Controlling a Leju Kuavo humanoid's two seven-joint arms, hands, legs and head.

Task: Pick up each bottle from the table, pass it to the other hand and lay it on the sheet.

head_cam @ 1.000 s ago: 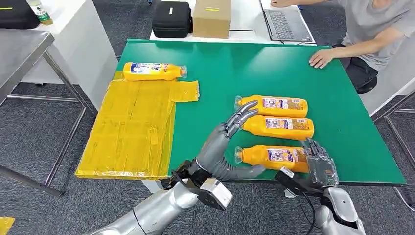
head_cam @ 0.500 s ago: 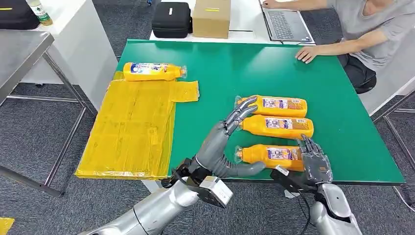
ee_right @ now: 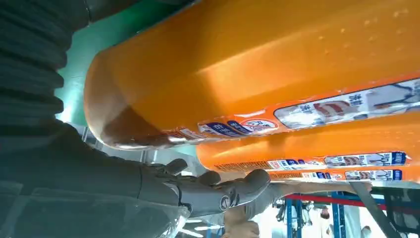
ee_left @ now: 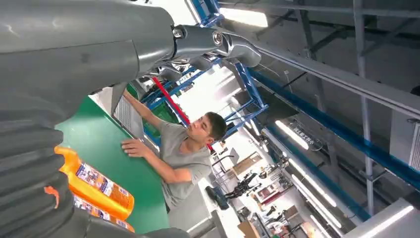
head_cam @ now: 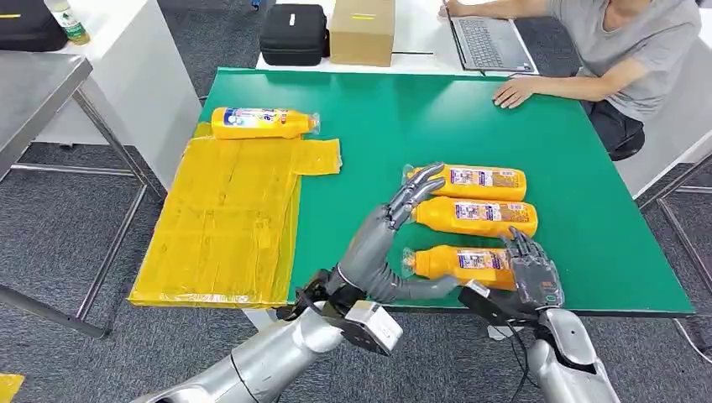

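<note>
Bottles: three orange ones lie on their sides in a row on the green table [head_cam: 378, 109], caps pointing toward the yellow sheet [head_cam: 227, 218]. A fourth bottle [head_cam: 262, 122] lies at the far edge of the sheet. The nearest bottle [head_cam: 458, 265] is the one in hand for this step, with the middle bottle [head_cam: 474, 216] and the far bottle [head_cam: 470, 181] just beyond it.

Handling, as judged: smooth, stiff plastic body with a glossy label, likely slippery, and free to roll while lying flat. Take hold around the thick labelled body, not the narrow neck; a grip near one end leaves the other end free for the receiving hand.

Right hand [head_cam: 531, 269]: at the base end of the nearest bottle, fingers extended over it. In the right wrist view the bottle body sits very close to the palm, but the fingers have not closed on it.

Left hand [head_cam: 393, 243]: open, holding nothing, poised above the table at the cap end of the row, fingers spread toward the far bottle, thumb near the neck of the nearest one.

Obstructions: the middle bottle lies close beside the target, limiting finger room on that side. A person's hand [head_cam: 512, 92] rests on the far table edge, well apart. A laptop [head_cam: 487, 42], a cardboard box [head_cam: 363, 30] and a black case [head_cam: 294, 34] stand beyond the table.
</note>
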